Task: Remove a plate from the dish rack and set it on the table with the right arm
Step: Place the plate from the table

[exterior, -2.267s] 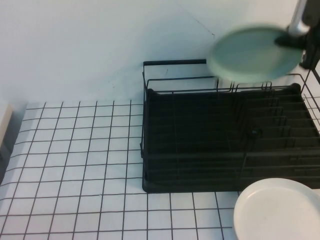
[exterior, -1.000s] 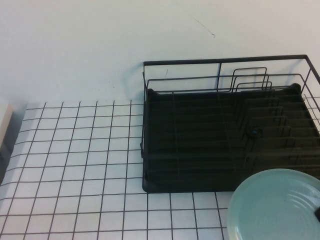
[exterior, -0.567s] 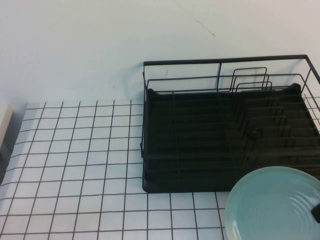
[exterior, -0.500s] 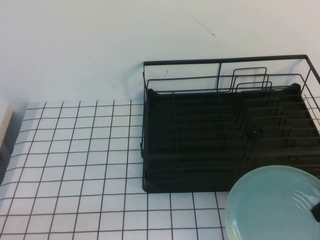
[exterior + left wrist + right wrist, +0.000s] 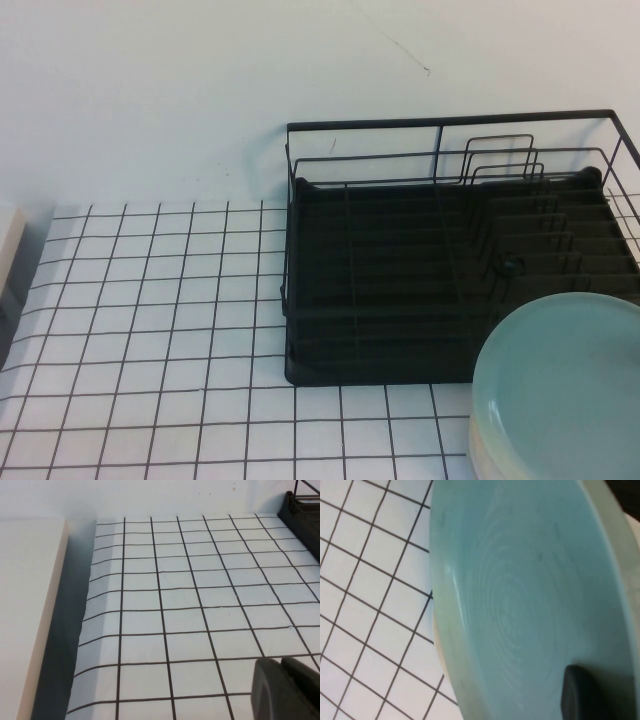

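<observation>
The pale mint-green plate (image 5: 560,390) is at the front right, overlapping the front right corner of the black dish rack (image 5: 400,280). It sits over a white plate whose cream rim (image 5: 482,452) shows beneath it. In the right wrist view the plate (image 5: 520,590) fills the frame above the grid-patterned table (image 5: 365,585). My right gripper (image 5: 575,674) is shut on the plate's rim, with one black finger (image 5: 582,697) on its upper face. It is out of the high view. My left gripper (image 5: 281,664) is shut and empty, low over the table (image 5: 175,580) far left of the rack.
The rack's upright dividers (image 5: 560,230) hold no dishes. The rack's corner (image 5: 302,510) shows in the left wrist view. A cream block (image 5: 25,610) lies beside the table's left edge. Open grid table (image 5: 150,300) stretches left of the rack.
The plate went from high above the rack's back right down to the front right, over the white plate. In the last half second it shifted slightly right and the gripper piece left the high view.
</observation>
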